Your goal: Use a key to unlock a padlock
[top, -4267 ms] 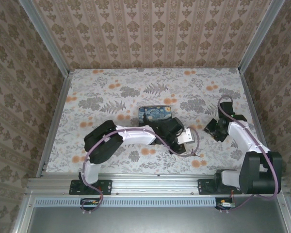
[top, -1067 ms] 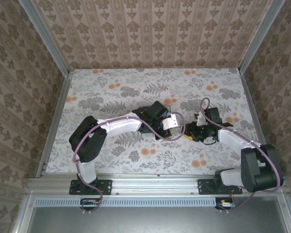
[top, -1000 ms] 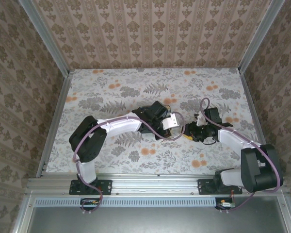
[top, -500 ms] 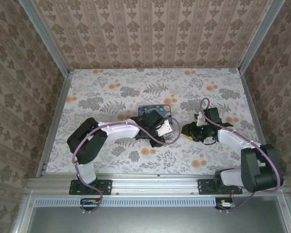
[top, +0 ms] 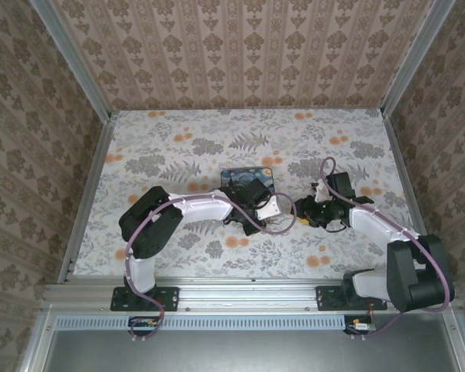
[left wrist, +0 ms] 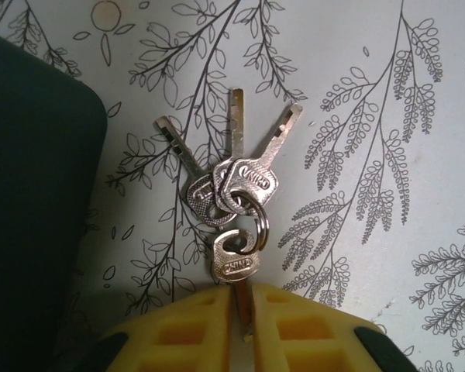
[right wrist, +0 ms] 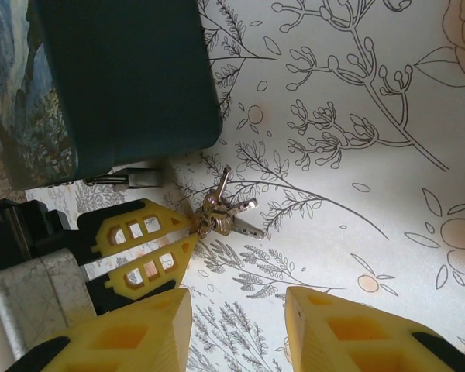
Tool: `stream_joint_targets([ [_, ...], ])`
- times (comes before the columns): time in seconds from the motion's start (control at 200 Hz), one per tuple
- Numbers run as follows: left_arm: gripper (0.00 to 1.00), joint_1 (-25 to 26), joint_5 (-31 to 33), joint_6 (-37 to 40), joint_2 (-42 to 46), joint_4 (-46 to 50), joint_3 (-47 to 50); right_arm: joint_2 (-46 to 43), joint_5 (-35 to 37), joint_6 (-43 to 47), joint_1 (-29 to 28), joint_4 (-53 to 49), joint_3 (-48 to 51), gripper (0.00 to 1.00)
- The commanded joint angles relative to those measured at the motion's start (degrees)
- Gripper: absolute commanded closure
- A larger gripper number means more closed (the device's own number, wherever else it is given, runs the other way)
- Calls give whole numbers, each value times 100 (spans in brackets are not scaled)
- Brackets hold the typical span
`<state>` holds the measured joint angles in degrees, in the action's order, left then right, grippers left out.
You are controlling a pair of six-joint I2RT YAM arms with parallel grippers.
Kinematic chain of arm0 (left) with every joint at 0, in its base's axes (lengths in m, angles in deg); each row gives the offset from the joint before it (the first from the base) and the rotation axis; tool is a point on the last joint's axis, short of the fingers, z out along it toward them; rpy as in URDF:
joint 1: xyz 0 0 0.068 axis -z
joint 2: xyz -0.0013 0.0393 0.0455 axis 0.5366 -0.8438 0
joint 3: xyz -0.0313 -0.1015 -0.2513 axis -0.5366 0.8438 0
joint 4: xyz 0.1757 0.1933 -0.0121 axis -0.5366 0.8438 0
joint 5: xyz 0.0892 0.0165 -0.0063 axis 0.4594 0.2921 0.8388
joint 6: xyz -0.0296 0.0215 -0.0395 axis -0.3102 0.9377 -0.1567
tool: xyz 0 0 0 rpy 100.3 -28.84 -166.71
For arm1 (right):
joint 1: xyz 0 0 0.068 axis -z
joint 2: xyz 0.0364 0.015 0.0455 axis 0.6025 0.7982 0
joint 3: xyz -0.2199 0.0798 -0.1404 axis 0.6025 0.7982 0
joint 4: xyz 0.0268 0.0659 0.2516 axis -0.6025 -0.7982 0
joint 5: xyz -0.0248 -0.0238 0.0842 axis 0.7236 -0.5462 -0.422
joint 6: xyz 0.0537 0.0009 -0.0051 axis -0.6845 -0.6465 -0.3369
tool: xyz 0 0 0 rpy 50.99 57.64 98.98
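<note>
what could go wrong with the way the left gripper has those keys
1. The left gripper pinches one key by its blade, head outward, so its working end is covered.
2. The grip is at the fingertips alone; the key may slip or twist.
3. Three spare keys share its ring and could snag.

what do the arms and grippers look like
The left arm and right arm have white links, black joints and black bases, each trailing a looping purple cable. The left gripper and right gripper have yellow fingers with cut-out pockets.
</note>
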<state>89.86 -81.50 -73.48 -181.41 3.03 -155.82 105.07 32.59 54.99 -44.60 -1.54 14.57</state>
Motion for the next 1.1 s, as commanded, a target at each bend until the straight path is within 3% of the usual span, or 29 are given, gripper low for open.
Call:
stream_joint_targets([
  [0.0,90,136,-73,332,-279,472,139,-167,130,160,-35,-336,-199,61],
  [0.175,100,121,-317,500,-208,379,203,-143,116,299,-36,-584,-168,61],
  [0.58,100,-307,-1343,405,626,130,111,-279,-462,-168,-184,-285,205,61],
  [0.845,100,-356,-1485,404,926,294,9,-261,-766,-975,-474,650,346,61],
  [1.095,100,-319,-1682,482,1142,569,-268,-414,-757,-1352,-648,1129,124,70],
])
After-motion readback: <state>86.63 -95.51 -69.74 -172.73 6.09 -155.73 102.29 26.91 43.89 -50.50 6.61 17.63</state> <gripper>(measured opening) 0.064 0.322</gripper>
